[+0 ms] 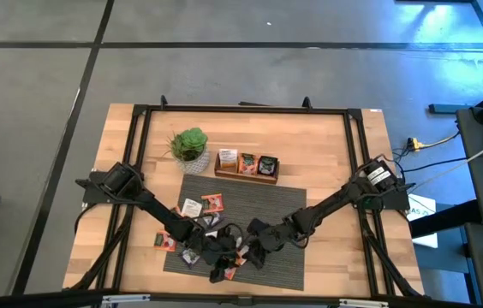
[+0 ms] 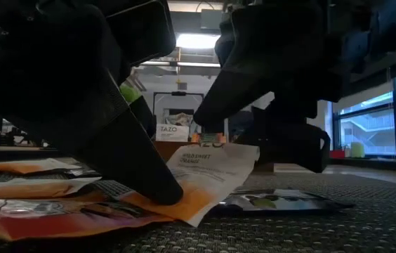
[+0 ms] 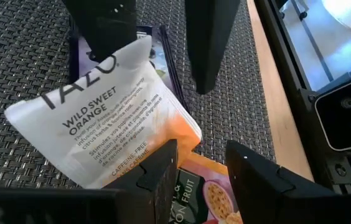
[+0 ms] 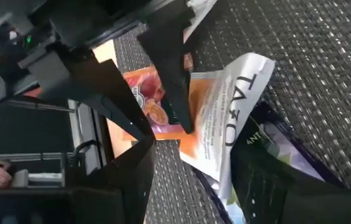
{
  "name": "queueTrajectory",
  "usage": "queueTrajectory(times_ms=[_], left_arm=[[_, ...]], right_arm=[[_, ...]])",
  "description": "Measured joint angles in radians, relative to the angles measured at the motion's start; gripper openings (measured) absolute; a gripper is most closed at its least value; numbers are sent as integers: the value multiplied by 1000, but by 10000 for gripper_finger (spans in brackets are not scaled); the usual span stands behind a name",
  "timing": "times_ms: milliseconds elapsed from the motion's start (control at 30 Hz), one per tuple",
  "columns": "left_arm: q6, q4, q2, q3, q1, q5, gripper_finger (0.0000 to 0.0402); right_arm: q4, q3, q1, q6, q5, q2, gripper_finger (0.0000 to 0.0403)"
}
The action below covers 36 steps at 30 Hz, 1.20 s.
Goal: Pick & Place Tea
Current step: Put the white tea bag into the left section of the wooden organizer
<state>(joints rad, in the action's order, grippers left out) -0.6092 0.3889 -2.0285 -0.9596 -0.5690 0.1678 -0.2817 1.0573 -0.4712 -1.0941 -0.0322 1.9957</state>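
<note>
A white-and-orange tea sachet [image 3: 101, 118] printed "Wild Sweet Orange" lies near the front of the grey woven mat [image 1: 259, 205]. It is tilted, with its orange end on other sachets and its white end raised. My left gripper [image 3: 203, 168] is open over its orange end. My right gripper [image 4: 194, 152] faces it from the other side, open, its fingers standing on either side of the raised white end [image 2: 233, 151]. A dark sachet [image 2: 275, 202] lies under the raised end, and a pink-orange one [image 3: 206, 199] lies below my left fingers. My left gripper touches the sachet with one fingertip [image 2: 163, 190] only, set down from above at a slant on the orange end [image 2: 184, 200]. That end stays down while the white end stands up off the mat. My right gripper has the sachet's white end between its open fingers; I cannot tell whether a finger touches it.
More sachets lie loose on the mat's left part [image 1: 192, 207] and at its left edge [image 1: 166, 242]. The brown three-compartment tray [image 1: 246, 177] holding sachets stands beyond the mat, with the green potted plant [image 1: 190, 145] to its left. Black frame rails run along both table sides.
</note>
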Motion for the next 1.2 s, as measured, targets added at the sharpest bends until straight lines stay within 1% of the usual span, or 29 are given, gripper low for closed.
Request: queueTrajectory(times_ms=[133,300,367,433,600,700,933,1067,1133,1200], left_arm=[[-17,0,0,0,0,0,136],[-50,1,0,-1,0,7,136],[-51,1,0,-1,-1,15,136],[-50,1,0,-1,-1,15,136],[-57,1,0,-1,0,18,136],[-70,1,0,-1,0,18,136],[-70,5,0,0,0,20,136],[-70,5,0,0,0,20,136],[-69,5,0,0,0,20,136],[-69,5,0,0,0,20,136]], right_arm=[[32,0,11,-2,27,0,198],[116,2,6,-80,160,-2,198],[124,2,-3,-81,192,-2,198],[114,2,-9,-81,197,-2,198],[43,2,-11,-50,114,-2,198],[14,1,-10,-43,81,-2,198],[23,1,-11,-19,-24,-2,198],[66,1,-11,-19,-35,-2,198],[111,1,-9,-19,-53,-2,198],[118,0,-8,-14,-77,-2,198]])
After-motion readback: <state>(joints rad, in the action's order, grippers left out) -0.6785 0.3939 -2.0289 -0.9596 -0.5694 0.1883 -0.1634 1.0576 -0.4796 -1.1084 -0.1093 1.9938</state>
